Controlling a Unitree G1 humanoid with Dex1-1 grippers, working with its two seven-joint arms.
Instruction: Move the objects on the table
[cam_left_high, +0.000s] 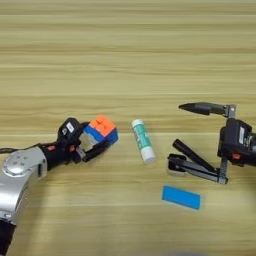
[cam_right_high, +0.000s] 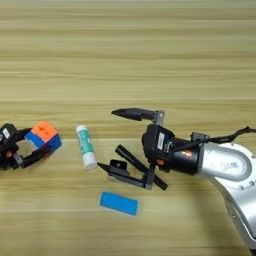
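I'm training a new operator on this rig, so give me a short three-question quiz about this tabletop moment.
1. True or false: the left hand is shut on the cube.
2. Which thing lies nearest the front table edge? A) glue stick B) blue block C) cube
3. Fill in: the right hand has its fingers wide ____, with a small black-and-white piece by its lower finger.

Key: 1 false; 2 B; 3 open.
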